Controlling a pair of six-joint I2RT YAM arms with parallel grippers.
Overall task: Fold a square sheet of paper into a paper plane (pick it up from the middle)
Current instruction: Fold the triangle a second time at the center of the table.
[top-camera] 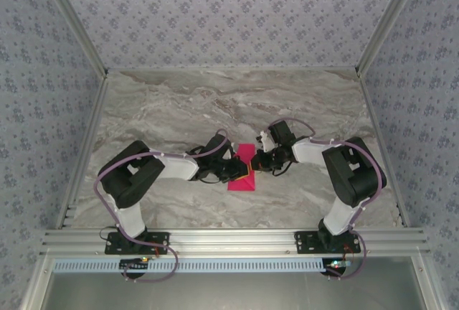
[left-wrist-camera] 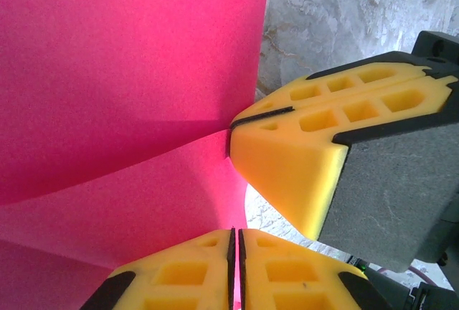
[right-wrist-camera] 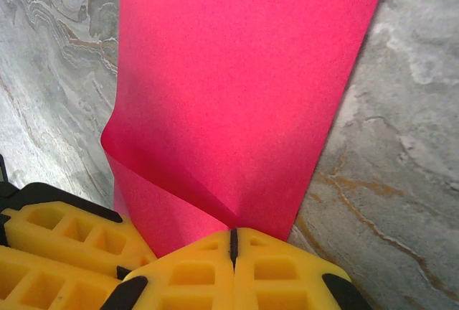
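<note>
Left arm reaches in toward mid-desk. Left pincer (left-wrist-camera: 236, 252) is slightly open at the square sheet of paper (top-camera: 241, 181), pads just apart with the pink edge running into the slit.

The sheet sits mid-desk between the two arms. It's bowed, with a soft crease running to the pinch point, not pressed flat. Can't tell whether its far end rests on the desk (top-camera: 179, 102) or hangs just above it.

Right pincer (right-wrist-camera: 232, 245) is closed on the sheet, gripping just beside the left one. The yellow pads of the two are near touching.

My read of the step: forming a fold, early in the task, no plane shape yet.

To do it well:
- move both arms in sync, since the pincers are close and any pull apart will tear thin paper
- line up the edges before pressing the crease
- lay it down on the desk and flatten, don't crease in the air

In the way: mainly each pincer crowding the other, so little room to rotate. Patterned walls (top-camera: 215, 8) and the near aluminium rail (top-camera: 237, 238) are well apart from the work.
</note>
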